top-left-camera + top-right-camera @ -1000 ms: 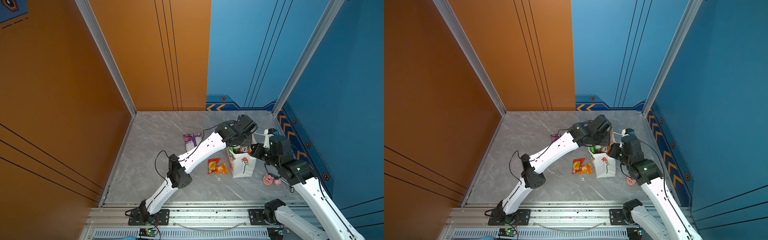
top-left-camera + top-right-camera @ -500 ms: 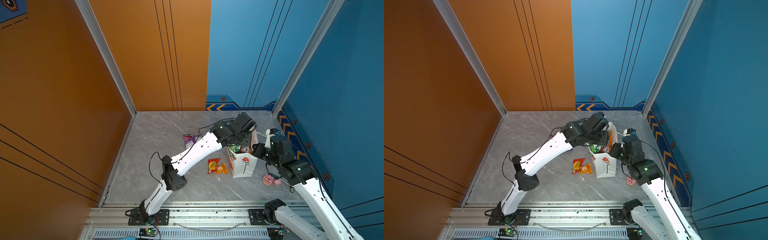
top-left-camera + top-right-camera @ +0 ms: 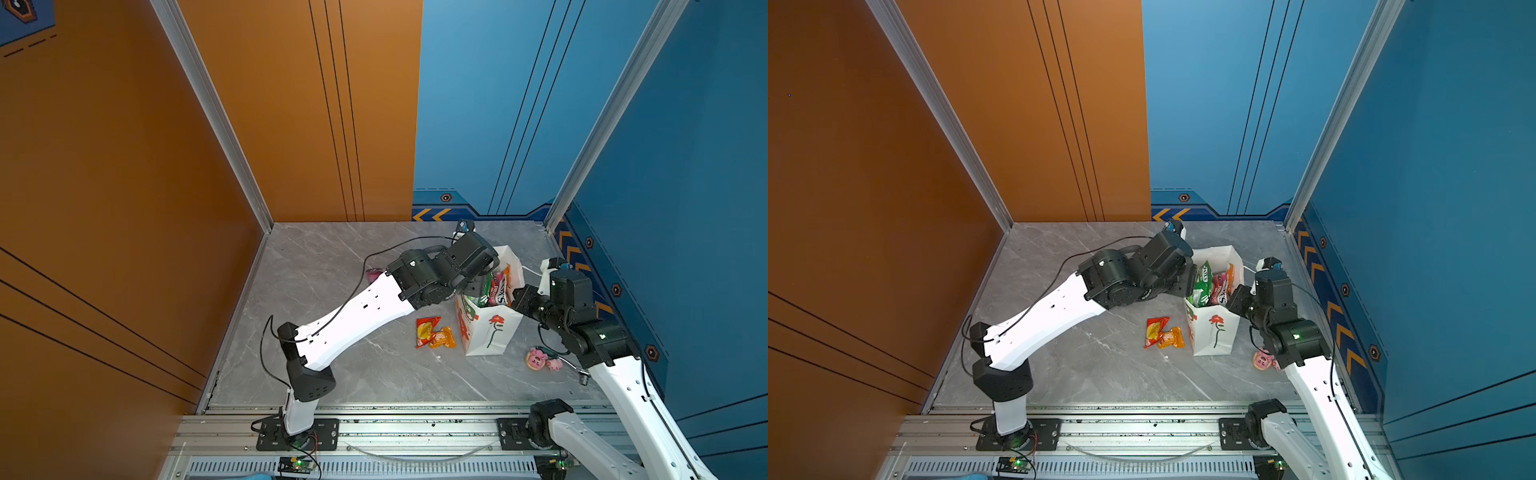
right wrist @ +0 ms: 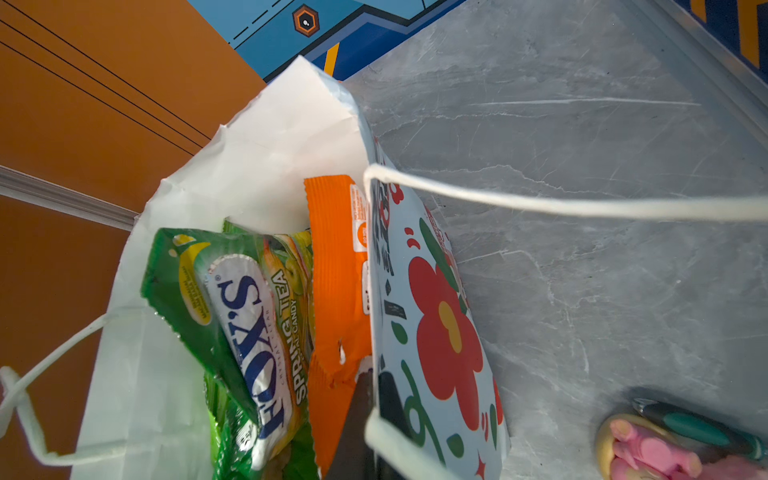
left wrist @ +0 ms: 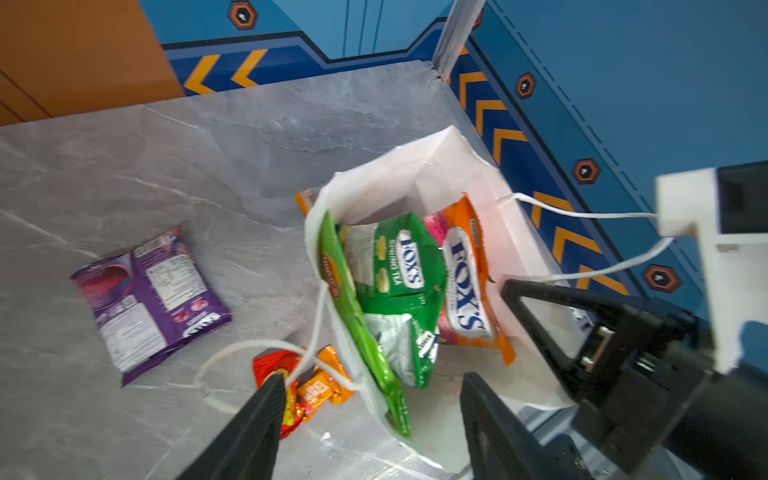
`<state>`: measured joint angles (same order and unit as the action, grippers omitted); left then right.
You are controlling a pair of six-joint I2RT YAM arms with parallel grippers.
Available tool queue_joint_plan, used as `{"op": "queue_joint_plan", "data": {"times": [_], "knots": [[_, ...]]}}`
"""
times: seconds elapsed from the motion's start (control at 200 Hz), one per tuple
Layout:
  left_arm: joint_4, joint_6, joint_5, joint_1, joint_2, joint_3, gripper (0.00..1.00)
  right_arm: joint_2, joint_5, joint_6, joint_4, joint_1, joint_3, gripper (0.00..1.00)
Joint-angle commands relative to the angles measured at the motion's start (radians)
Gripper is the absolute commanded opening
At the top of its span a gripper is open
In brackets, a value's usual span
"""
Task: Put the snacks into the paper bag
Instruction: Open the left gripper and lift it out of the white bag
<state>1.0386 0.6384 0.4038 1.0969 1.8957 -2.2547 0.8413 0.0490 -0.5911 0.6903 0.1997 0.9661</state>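
Note:
The white paper bag with a red flower print stands upright at the right of the table. In it stand a green FOX'S packet, an orange FOX'S packet and a large green bag. A purple bag, a red packet and a small orange packet lie on the table to its left. My left gripper hangs open and empty over the bag's near rim. My right gripper is shut on the bag's flowered wall.
Two pink pig toys lie right of the bag, beside my right arm, with a teal thing next to them. The bag's left cord handle hangs loose; the other loops out by my right gripper. Blue walls close in at the back and the right.
My left jaws have opened wide over the bag's mouth, and the left arm's elbow has swung left. The right gripper and the bag's rim have shifted a little to the right.

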Motion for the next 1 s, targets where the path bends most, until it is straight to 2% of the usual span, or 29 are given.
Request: {"op": "queue_joint_plan", "data": {"times": [0.0, 0.16, 0.275, 0.4, 0.511, 0.616, 0.686, 0.741, 0.886, 0.946, 0.996], "knots": [[0.038, 0.014, 0.059, -0.025, -0.004, 0.041, 0.69, -0.012, -0.004, 0.021, -0.003, -0.008, 0.009, 0.01], [0.044, 0.016, -0.04, -0.056, 0.066, 0.01, 0.68, -0.004, -0.001, 0.013, -0.009, 0.017, 0.008, 0.01], [0.052, 0.034, -0.052, -0.076, 0.113, 0.0, 0.66, -0.002, -0.008, 0.014, -0.008, 0.034, 0.01, 0.01], [0.056, 0.033, -0.085, -0.086, 0.16, -0.03, 0.57, -0.002, -0.011, 0.02, -0.006, 0.039, 0.011, 0.01], [0.056, 0.034, -0.111, -0.091, 0.2, -0.057, 0.43, 0.001, -0.022, 0.025, -0.005, 0.039, 0.016, 0.01], [0.055, 0.036, -0.134, -0.093, 0.232, -0.095, 0.22, 0.005, -0.038, 0.036, -0.001, 0.031, 0.026, 0.01], [0.055, 0.037, -0.143, -0.081, 0.247, -0.143, 0.08, 0.021, -0.037, 0.043, 0.038, -0.012, 0.065, 0.01], [0.052, 0.041, -0.127, -0.066, 0.251, -0.185, 0.0, 0.032, 0.007, 0.044, 0.057, -0.072, 0.095, 0.01], [0.017, -0.013, 0.016, 0.023, 0.253, -0.335, 0.0, 0.033, 0.034, -0.008, 0.075, -0.145, 0.111, 0.01], [-0.055, -0.06, 0.067, 0.078, 0.226, -0.318, 0.0, 0.022, 0.007, -0.022, 0.089, -0.163, 0.105, 0.0], [-0.136, -0.086, 0.117, 0.109, 0.187, -0.248, 0.0, 0.004, -0.016, -0.022, 0.089, -0.176, 0.094, 0.01]]}}
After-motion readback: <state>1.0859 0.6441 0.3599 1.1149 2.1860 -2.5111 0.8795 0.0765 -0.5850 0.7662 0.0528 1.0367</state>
